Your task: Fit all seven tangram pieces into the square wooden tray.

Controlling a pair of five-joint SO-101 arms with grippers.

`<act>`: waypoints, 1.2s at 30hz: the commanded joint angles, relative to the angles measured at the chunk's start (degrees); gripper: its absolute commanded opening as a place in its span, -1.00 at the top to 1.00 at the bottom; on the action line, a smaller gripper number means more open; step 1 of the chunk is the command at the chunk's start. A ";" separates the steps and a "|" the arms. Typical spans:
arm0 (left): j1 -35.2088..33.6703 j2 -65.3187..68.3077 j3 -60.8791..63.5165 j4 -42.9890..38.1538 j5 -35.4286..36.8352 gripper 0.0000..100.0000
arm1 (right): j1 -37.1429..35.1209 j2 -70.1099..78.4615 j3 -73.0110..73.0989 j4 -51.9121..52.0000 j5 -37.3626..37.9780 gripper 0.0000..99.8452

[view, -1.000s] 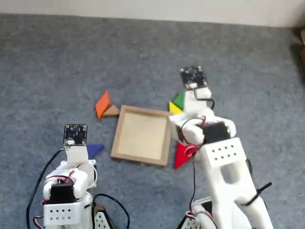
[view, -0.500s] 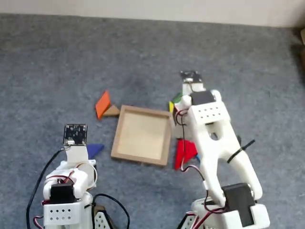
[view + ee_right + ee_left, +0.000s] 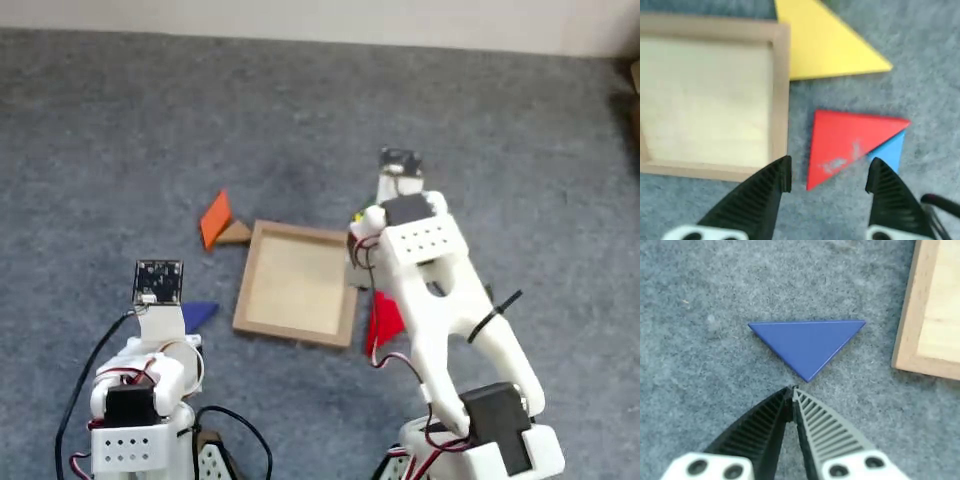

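The right gripper (image 3: 830, 167) hangs with its fingers spread wide apart and nothing between the pads. The red triangle (image 3: 850, 140) lies on the carpet (image 3: 120, 120) just ahead of the gap between them. That spread looks chosen to straddle the piece, so I judge this to be the approach to a pick rather than a grasp. A light-blue piece (image 3: 890, 150) peeks out from under the red one's long edge, nearer the outer finger. It may drag along or tip the red triangle if the fingers close across both. Beyond the inner finger sits the tray (image 3: 781, 90), its raised rim close to the red triangle but apart from it. Its floor shows bare wood, with no piece in it yet, so the whole task looks to be ahead. The yellow triangle (image 3: 825, 45) lies farther out from the fingertips, one corner right by the tray's rim. The left gripper (image 3: 792, 390) has its fingers pressed together on nothing, tips meeting just short of the nearest corner of the blue triangle (image 3: 807, 342). Whether they touch the carpet I cannot tell. That closed pose suits waiting or nudging, not lifting. Off to the side of those tips is the tray's other edge. In the high view an orange piece (image 3: 214, 218) and a brown piece (image 3: 236, 233) lie together off a far corner of the tray, well away from either gripper.
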 commanded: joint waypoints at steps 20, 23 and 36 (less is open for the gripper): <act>-0.66 -1.98 1.19 0.26 -0.44 0.99 | -0.04 0.04 3.74 -7.96 -34.64 0.17; -0.66 -1.98 1.19 0.26 -0.44 0.99 | -0.04 -0.04 9.36 -15.52 -34.64 0.17; -0.66 -1.98 1.19 0.26 -0.44 0.99 | 0.22 0.22 16.40 -24.22 -34.64 0.17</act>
